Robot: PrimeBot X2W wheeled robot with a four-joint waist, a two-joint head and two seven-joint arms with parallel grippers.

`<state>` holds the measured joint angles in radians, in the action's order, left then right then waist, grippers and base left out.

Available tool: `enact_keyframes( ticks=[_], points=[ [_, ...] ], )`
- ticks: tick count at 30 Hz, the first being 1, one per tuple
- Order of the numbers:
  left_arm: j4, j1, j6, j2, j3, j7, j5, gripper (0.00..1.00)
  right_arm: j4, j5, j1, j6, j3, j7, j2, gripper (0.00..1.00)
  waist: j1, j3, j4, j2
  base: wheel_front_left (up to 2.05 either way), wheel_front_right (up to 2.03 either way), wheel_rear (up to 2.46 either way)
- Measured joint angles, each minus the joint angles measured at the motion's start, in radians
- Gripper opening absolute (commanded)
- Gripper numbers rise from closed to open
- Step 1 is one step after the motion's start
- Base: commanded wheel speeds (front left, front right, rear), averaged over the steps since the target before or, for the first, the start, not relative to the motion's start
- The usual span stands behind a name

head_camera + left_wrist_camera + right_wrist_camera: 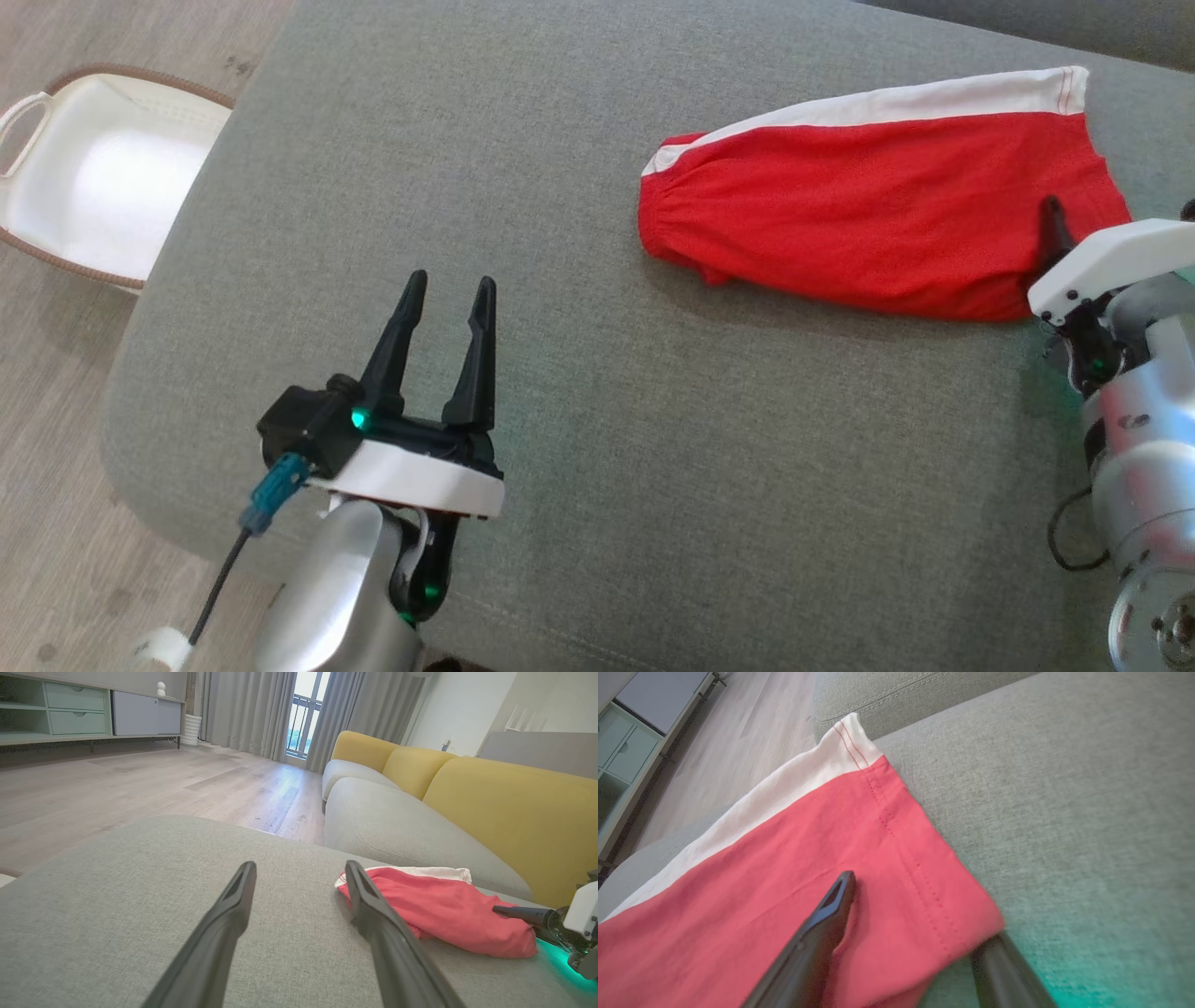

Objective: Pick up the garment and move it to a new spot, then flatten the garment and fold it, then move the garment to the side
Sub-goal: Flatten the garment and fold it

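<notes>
Right wrist view: right gripper (pixel 920 910) is seen spread wide, astride the hem corner of the red shorts (pixel 784 868), nothing clamped.
Head view: left gripper (pixel 451 280) is spread wide, empty, well apart from them.
Resting place: red shorts are laid toward the right of the grey cushion (pixel 597 448).
Handling: judged light and limp; doubled hem best pinched.

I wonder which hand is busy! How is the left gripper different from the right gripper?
The left gripper hangs over bare cushion, away from the shorts; the right gripper is at the shorts' hem. The left gripper touches no cloth; the right gripper has one finger on the cloth, one at its edge. Both are open.
</notes>
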<state>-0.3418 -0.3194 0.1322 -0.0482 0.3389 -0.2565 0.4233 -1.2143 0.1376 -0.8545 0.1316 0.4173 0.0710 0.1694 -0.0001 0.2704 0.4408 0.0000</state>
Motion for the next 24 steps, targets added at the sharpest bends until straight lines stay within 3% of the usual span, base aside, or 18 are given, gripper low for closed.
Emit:
enact_keyframes(
  ticks=[3, 4, 14, 24],
  points=[
    [-0.004, 0.0, 0.0, 0.0, 0.012, 0.0, 0.001, 1.0, -0.004, -0.007, -0.007, 0.0, 0.0, 0.0, -0.003, 0.16, 0.0, 0.004, 0.0, 0.0, 0.0, 0.0, 0.0],
    [-0.004, 0.0, 0.0, 0.0, 0.013, 0.0, 0.001, 1.0, -0.007, -0.007, -0.011, 0.0, 0.0, -0.001, -0.005, 0.0, 0.0, 0.004, -0.001, 0.0, 0.0, 0.0, 0.0],
    [-0.011, 0.0, 0.0, -0.002, 0.005, 0.0, 0.001, 1.0, -0.025, -0.01, -0.001, 0.0, -0.021, -0.108, -0.054, 0.0, 0.0001, -0.022, -0.036, 0.0, 0.0, 0.0, 0.0],
    [-0.011, 0.025, 0.0, -0.015, -0.016, 0.0, -0.001, 1.0, 0.007, 0.076, 0.074, 0.0, -0.018, -0.221, -0.059, 0.0, 0.0001, -0.08, -0.107, 0.0, 0.0, 0.0, 0.0]
  ],
)
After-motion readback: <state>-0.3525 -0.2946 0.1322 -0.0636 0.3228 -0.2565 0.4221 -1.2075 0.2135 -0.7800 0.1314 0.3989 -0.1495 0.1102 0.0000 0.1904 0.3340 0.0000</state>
